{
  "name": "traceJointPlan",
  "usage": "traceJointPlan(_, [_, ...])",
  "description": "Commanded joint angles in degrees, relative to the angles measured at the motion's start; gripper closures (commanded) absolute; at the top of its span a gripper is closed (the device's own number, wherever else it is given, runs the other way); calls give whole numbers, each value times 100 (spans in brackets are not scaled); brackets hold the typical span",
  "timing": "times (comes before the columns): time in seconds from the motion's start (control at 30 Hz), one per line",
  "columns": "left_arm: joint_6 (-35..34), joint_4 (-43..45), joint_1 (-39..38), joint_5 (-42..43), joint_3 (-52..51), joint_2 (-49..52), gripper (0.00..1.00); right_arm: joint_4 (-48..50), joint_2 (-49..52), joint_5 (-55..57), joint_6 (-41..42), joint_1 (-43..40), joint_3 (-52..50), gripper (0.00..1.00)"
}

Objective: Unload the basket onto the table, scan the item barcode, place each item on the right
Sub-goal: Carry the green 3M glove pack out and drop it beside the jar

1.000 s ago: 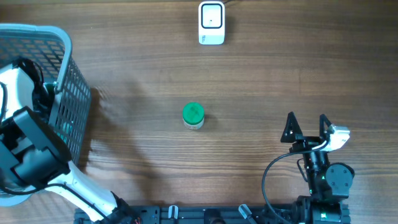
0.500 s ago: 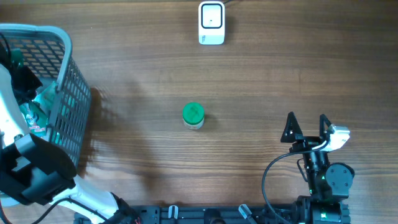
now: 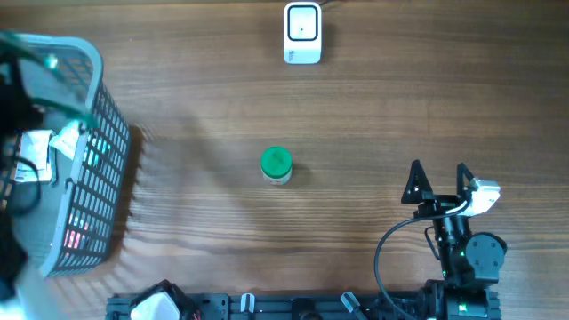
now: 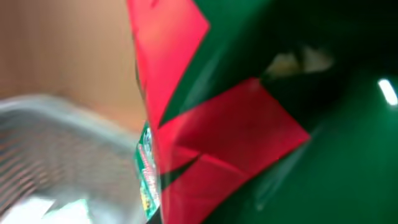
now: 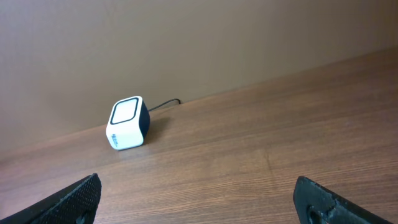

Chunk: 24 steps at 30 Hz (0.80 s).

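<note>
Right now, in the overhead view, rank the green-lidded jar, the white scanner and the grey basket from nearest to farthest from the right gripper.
From the right gripper:
1. Green-lidded jar, mid-table, to its left.
2. White scanner, at the table's far edge.
3. Grey basket, at the table's left end.

Overhead top-down; right wrist low, toward the shared scanner (image 5: 129, 123)

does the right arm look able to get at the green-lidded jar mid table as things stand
Probably yes: the right gripper stands open, and only bare table lies between it and the green-lidded jar.
</note>
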Motion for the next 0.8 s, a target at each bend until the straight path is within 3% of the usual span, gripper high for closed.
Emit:
traceJointPlan(0.0, [-111, 59, -846, 2090, -4, -155, 96, 24, -20, 22, 24, 13, -4, 0])
traceJointPlan(0.13, [503, 199, -3510, 2109, -413, 719, 96, 24, -20, 22, 24, 13, -4, 0])
traceJointPlan(0.23, [951, 378, -5005, 2111, -520, 2105, 96, 24, -20, 22, 24, 13, -4, 0])
traceJointPlan(0.33, [957, 680, -5827, 2044, -520, 3418, 96, 24, -20, 22, 24, 13, -4, 0])
traceJointPlan(0.37, [800, 699, -5963, 1729, -520, 3722, 96, 24, -20, 22, 22, 13, -4, 0])
traceJointPlan(0.43, [22, 662, -6345, -2, -520, 4301, 96, 24, -20, 22, 22, 13, -4, 0])
traceJointPlan(0.6, [-741, 675, -7320, -3268, -520, 4719, 96, 24, -20, 24, 22, 13, -4, 0])
traceJointPlan(0.67, [-737, 887, -7663, -3687, -520, 4721, 96, 24, -20, 22, 22, 13, -4, 0])
traceJointPlan(0.77, [-732, 1147, -7945, -3746, -520, 4725, 85, 24, -20, 22, 22, 13, -4, 0])
